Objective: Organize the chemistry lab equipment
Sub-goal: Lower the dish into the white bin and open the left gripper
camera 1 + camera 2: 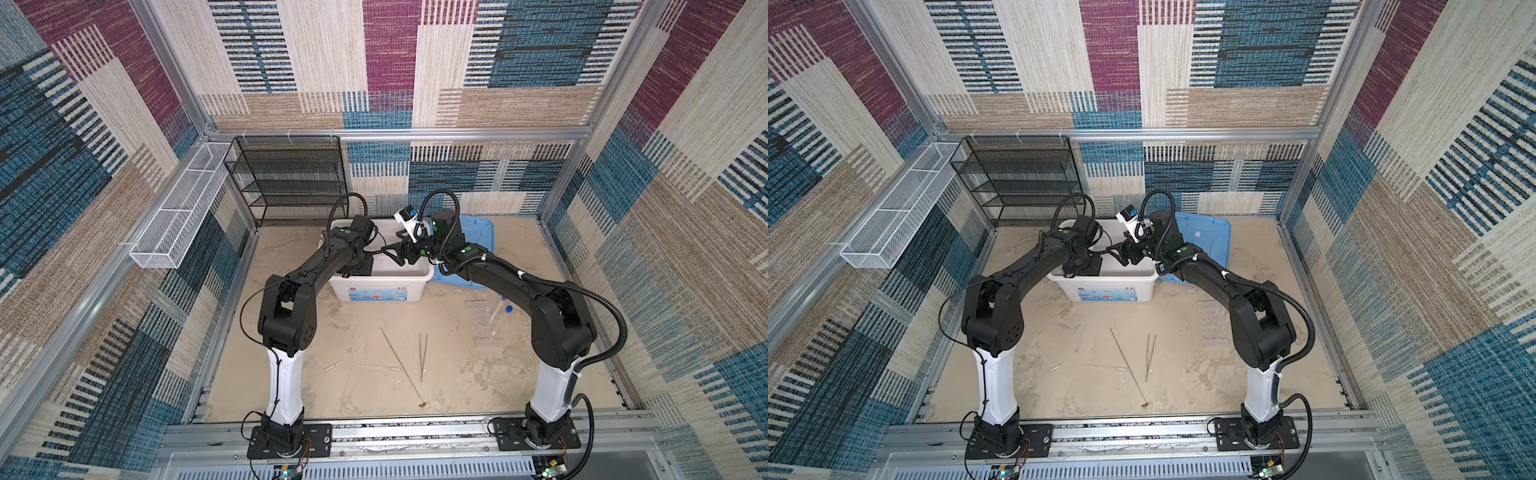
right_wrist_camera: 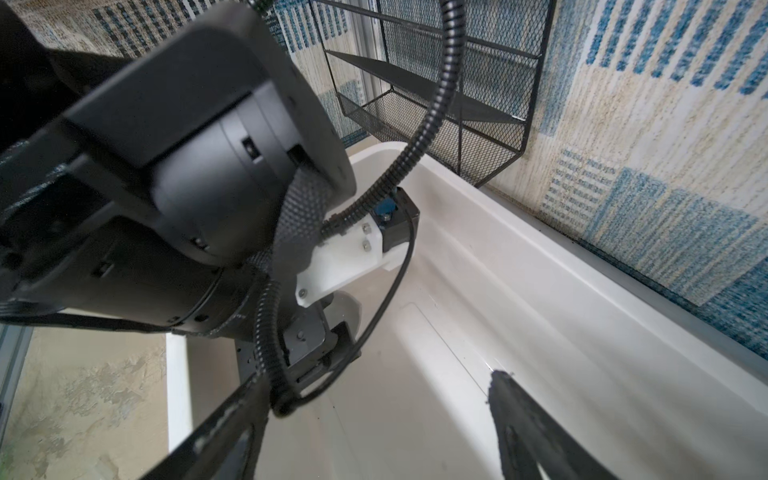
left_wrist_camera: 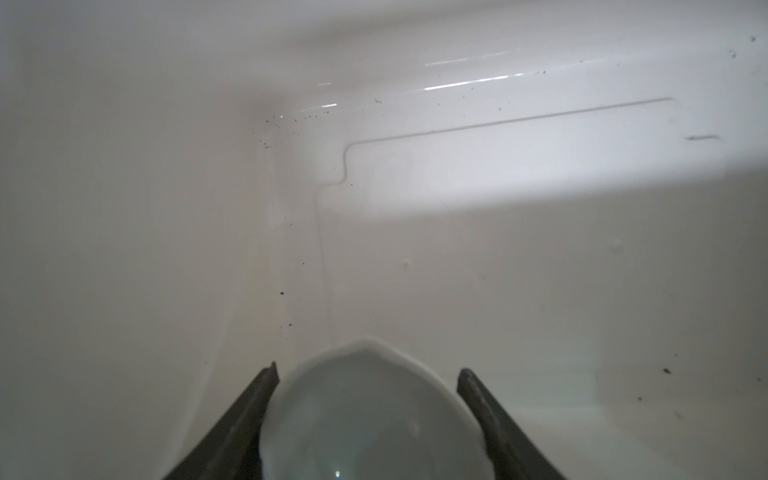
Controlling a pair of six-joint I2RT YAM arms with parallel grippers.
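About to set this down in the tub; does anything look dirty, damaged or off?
Dark specks dot the floor of the white tub, beyond the small white dish gripped in the left tool. Nothing looks broken.

White tub [image 1: 345,286] front label [image 1: 376,294]: print too small, unreadable.

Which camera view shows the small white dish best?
The left wrist view: the dish is close, held in the left gripper. In both top views the left arm hides it, and in the right wrist view only part of it shows.

Gripper [image 3: 368,370] holds white dish [image 3: 365,419] inside tub [image 3: 124,208].
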